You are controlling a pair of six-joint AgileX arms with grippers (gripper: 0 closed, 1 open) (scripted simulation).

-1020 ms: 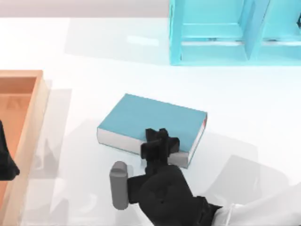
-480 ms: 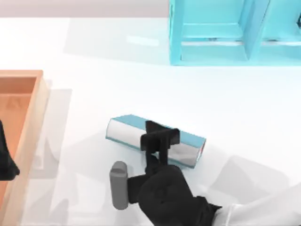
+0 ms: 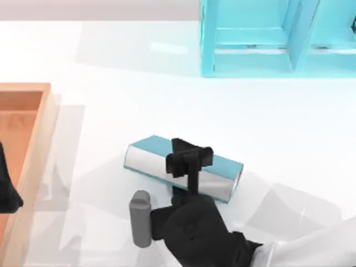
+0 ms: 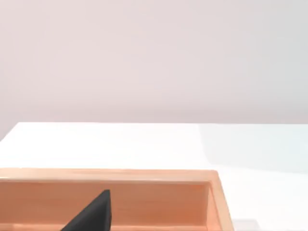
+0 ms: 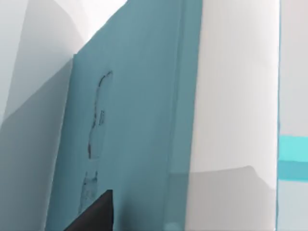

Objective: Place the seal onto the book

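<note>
The teal-blue book (image 3: 222, 162) is tipped up on its long edge in the front middle of the table, its white page edges (image 3: 167, 167) facing up. My right gripper (image 3: 189, 158) reaches in from the front and is shut on the book near its middle. Up close, the right wrist view has the teal cover (image 5: 139, 125) beside the white pages (image 5: 236, 96), with one dark fingertip (image 5: 94, 214) against the cover. The seal is hidden. A thin red sliver (image 3: 240, 176) shows at the book's right end; I cannot tell what it is. My left gripper (image 3: 5, 192) is parked at the far left.
A wooden tray (image 3: 39, 139) lies along the left edge, and the left wrist view looks along its rim (image 4: 115, 175). A turquoise shelf unit (image 3: 250, 61) stands at the back right. A grey cylinder (image 3: 141, 218) juts from my right wrist.
The book has gone from lying flat to standing tipped on its long edge in my right gripper. Over the last half second the gripper has barely shifted. The left arm has not moved.
</note>
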